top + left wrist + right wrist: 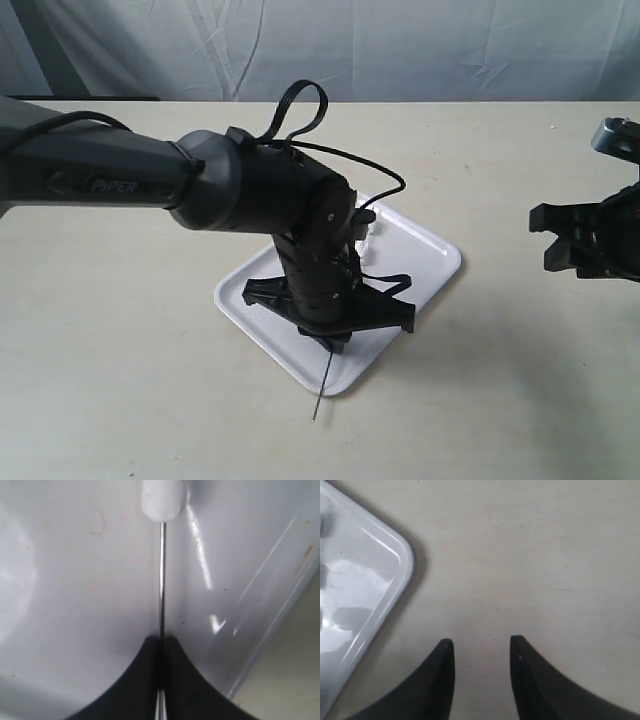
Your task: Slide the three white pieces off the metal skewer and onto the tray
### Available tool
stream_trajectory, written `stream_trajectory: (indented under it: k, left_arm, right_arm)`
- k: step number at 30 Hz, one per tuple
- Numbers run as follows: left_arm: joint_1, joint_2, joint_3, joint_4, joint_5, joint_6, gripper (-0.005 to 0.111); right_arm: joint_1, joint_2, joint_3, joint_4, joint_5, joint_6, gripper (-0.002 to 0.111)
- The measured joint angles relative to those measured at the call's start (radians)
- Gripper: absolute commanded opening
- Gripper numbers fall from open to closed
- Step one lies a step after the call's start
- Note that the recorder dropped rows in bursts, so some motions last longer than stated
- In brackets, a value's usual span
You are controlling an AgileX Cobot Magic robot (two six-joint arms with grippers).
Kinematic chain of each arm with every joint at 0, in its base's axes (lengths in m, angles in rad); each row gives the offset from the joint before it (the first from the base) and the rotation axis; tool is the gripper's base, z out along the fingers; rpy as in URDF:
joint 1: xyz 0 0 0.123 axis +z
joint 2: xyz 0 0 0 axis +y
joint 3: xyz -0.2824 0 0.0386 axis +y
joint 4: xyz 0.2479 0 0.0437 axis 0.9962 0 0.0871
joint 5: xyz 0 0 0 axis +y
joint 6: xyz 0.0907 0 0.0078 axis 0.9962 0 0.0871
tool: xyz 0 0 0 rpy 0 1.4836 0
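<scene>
My left gripper (335, 340) reaches down onto the white tray (430, 255) and is shut on the thin metal skewer (318, 395), whose end sticks out past the tray's near rim. In the left wrist view the skewer (162, 580) runs straight out from the closed left gripper (162, 639) over the glossy tray (75, 605) to one white piece (161, 500) threaded on it. White pieces (368, 238) peek out behind the arm; how many I cannot tell. My right gripper (560, 240) hovers open over bare table, right of the tray (365, 580); its open fingers (481, 642) hold nothing.
The pale tabletop (520, 380) surrounds the tray. A grey cloth backdrop (420, 50) hangs behind the table's far edge. The left arm's bulk and its cable loop (300, 110) cover the tray's middle.
</scene>
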Motion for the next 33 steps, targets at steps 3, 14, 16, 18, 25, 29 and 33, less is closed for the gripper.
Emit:
stream_trajectory:
  k: [3, 14, 16, 18, 25, 29, 33]
  left_arm:
    - [0.000, -0.009, -0.001, -0.003, 0.013, 0.030, 0.000]
    - [0.138, -0.343, 0.008, 0.029, 0.357, 0.122, 0.000]
    - [0.166, -0.417, 0.008, 0.031, 0.386, 0.128, 0.000]
    - [0.188, -0.488, 0.009, 0.034, 0.394, 0.146, 0.000]
    - [0.211, -0.660, 0.119, -0.076, 0.307, 0.268, 0.000]
    - [0.249, -0.672, 0.272, -0.224, 0.229, 0.381, 0.000]
    - [0.298, -0.672, 0.462, -0.448, 0.097, 0.583, 0.000]
  right_arm:
    - [0.000, 0.000, 0.000, 0.000, -0.001, 0.000, 0.036]
    - [0.000, 0.000, 0.000, 0.000, -0.004, 0.000, 0.036]
    - [0.000, 0.000, 0.000, 0.016, -0.004, 0.000, 0.036]
    - [0.000, 0.000, 0.000, 0.050, 0.008, -0.002, 0.036]
    - [0.000, 0.000, 0.000, 0.324, 0.119, -0.267, 0.036]
    - [0.000, 0.000, 0.000, 0.598, 0.263, -0.542, 0.036]
    - [0.000, 0.000, 0.000, 0.761, 0.365, -0.706, 0.036]
